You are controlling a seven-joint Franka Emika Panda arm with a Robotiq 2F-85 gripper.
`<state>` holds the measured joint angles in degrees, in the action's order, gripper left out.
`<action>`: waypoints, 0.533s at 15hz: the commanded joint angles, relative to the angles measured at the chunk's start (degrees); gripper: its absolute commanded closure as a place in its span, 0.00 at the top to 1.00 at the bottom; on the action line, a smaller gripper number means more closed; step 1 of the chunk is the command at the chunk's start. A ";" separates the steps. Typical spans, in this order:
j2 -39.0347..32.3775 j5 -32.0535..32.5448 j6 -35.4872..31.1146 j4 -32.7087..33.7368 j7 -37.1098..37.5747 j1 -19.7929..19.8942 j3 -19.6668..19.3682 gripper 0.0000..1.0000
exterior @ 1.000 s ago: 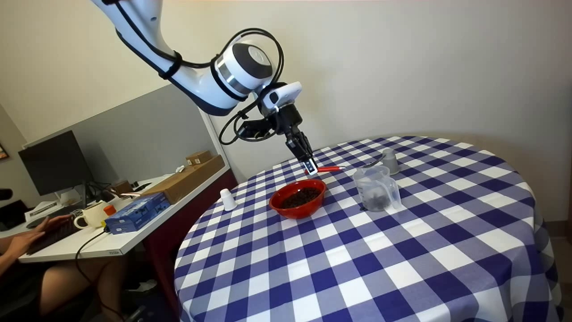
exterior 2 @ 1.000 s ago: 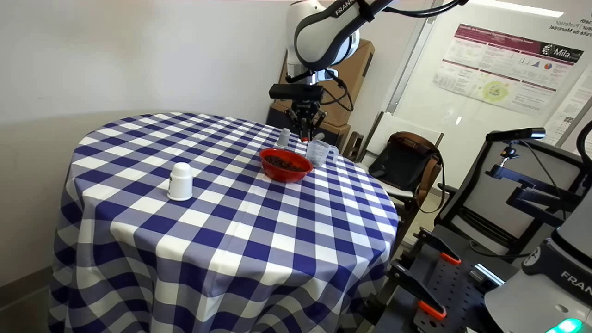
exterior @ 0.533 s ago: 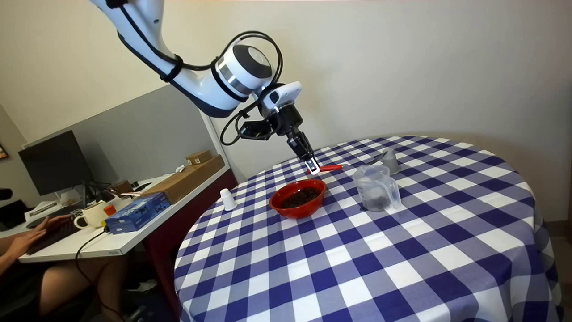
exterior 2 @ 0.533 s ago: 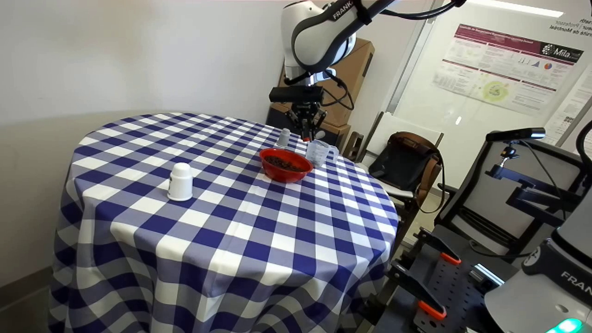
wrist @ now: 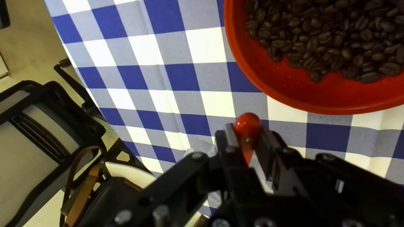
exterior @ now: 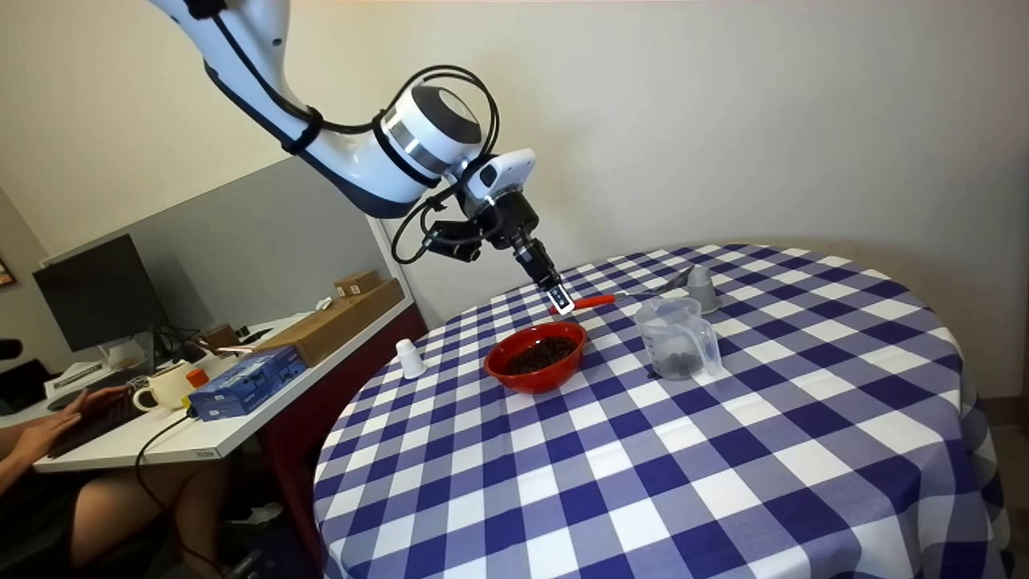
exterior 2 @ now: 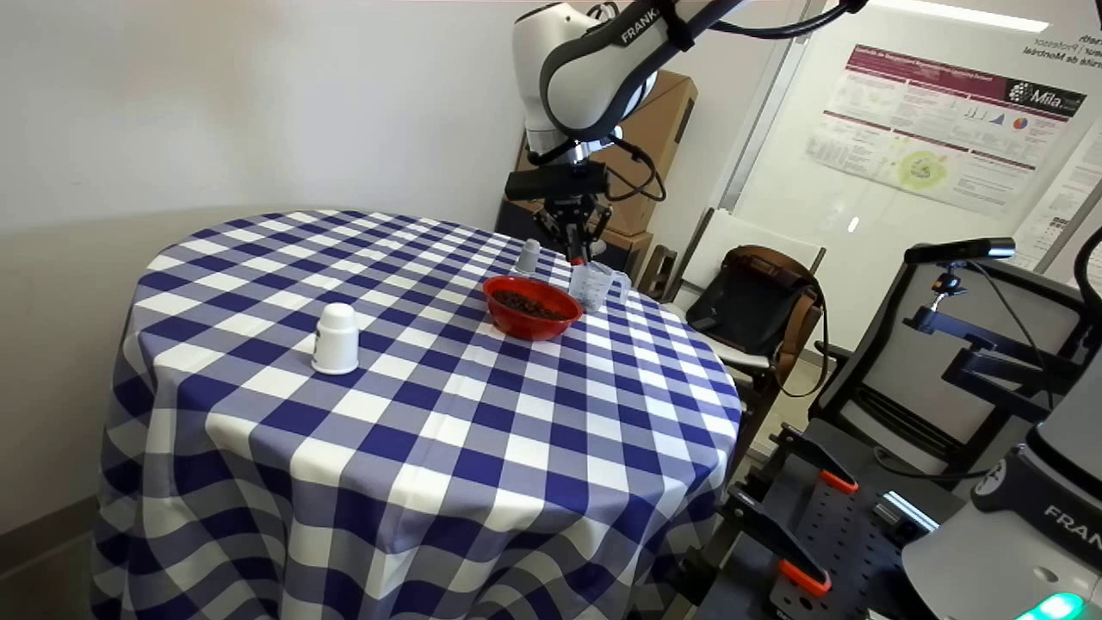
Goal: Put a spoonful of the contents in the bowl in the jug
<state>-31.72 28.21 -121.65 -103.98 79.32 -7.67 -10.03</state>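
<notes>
Claw (wrist: 249,135) nearly closed, grips red-handled spoon (exterior: 595,301).
Bowl (exterior: 537,380) w/ coffee beans (wrist: 328,41); clear meas. jug (exterior: 667,338) nr it on table (exterior: 595,450).

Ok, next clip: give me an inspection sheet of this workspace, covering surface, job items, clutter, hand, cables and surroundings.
Surface: checked tablecloth, blue and white, lightly creased.
Job items: red bowl holding coffee beans; clear jug upright, apart from the bowl, dark contents at its bottom; red-handled spoon, whether loaded cannot be told.
Clutter: white cup and grey cup, both standing narrow end up.
Hand: closed on the spoon's handle, beside the bowl in the wrist view.
Cables: black cables tied along the arm, looping near its wrist.
Surroundings: desk with monitor and blue box; seated person, partly in frame; dark bag on a chair.
</notes>
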 commanded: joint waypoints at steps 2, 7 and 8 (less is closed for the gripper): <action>3.85 1.58 0.42 -3.18 -1.49 -1.14 0.40 0.09; 10.75 1.62 -0.67 -5.49 -1.67 -2.83 2.39 0.09; 12.60 1.38 -0.80 -6.12 -2.13 -3.13 3.30 0.09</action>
<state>-25.72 28.77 -121.80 -106.25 78.71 -9.95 -8.44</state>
